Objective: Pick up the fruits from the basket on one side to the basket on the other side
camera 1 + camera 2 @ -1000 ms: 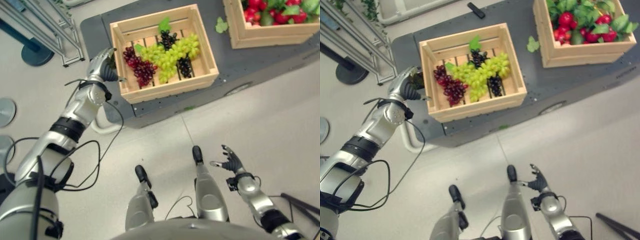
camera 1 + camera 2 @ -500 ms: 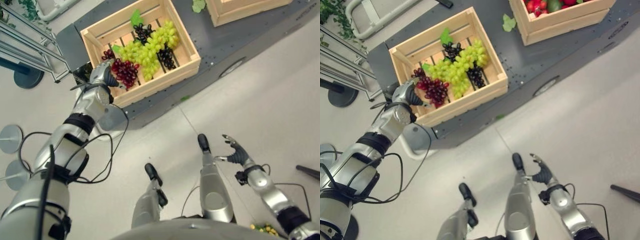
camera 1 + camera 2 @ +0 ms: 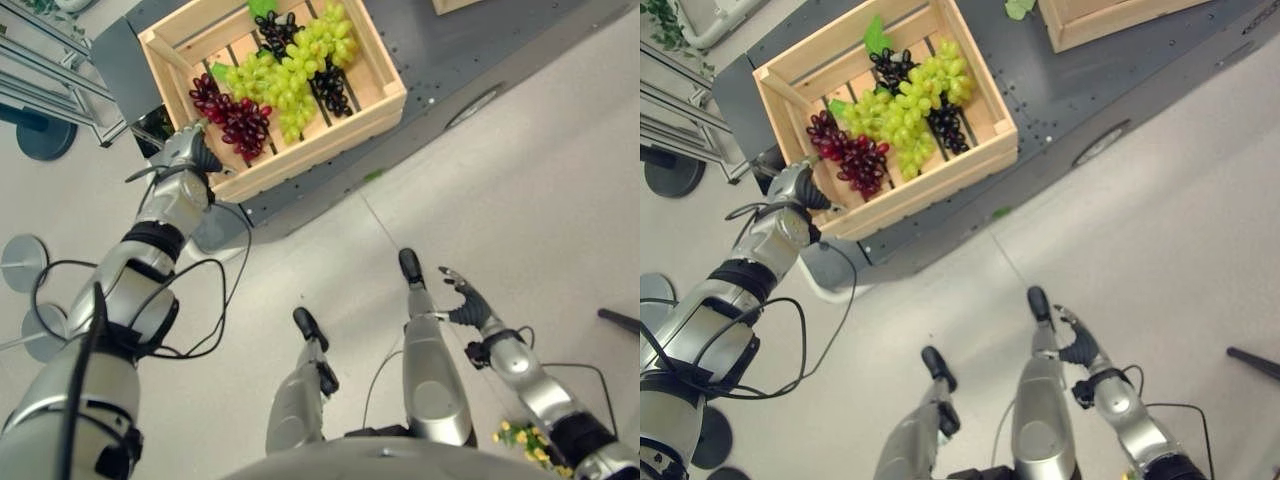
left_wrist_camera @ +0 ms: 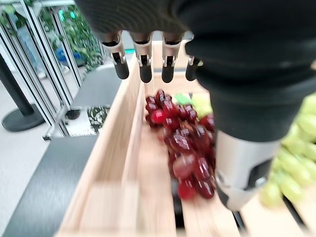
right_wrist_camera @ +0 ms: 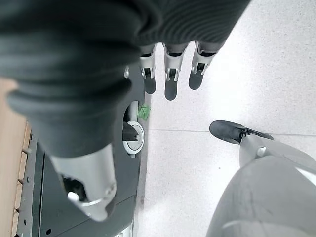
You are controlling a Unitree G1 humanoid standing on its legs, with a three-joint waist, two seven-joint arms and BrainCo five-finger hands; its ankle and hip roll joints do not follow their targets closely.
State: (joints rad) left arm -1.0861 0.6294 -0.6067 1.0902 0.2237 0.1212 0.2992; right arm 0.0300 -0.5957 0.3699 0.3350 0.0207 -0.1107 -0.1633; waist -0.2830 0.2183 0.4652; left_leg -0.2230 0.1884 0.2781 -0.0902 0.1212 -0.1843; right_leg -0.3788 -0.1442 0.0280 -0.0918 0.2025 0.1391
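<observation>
A wooden crate (image 3: 310,135) on a grey platform (image 3: 450,60) holds a dark red grape bunch (image 3: 232,115), green grapes (image 3: 290,75) and black grapes (image 3: 330,90). My left hand (image 3: 188,150) hovers at the crate's near-left corner, open and holding nothing. In the left wrist view its fingers (image 4: 144,64) reach straight over the crate's left wall (image 4: 116,163), with the red bunch (image 4: 185,148) just beyond the thumb. My right hand (image 3: 466,306) hangs open high over the floor, far from the crate. A second wooden crate (image 3: 1110,15) shows at the far right.
A metal rack (image 3: 40,70) and round stand bases (image 3: 20,262) stand left of the platform. A green leaf (image 3: 1018,8) lies on the platform between the crates, and a small leaf (image 3: 373,176) lies on the floor by its edge. Something yellow-green (image 3: 520,440) lies near my right arm.
The whole view has shifted. My left hand has gone from outside the crate's left wall to its near-left corner, by the red grapes. The right hand has hardly moved.
</observation>
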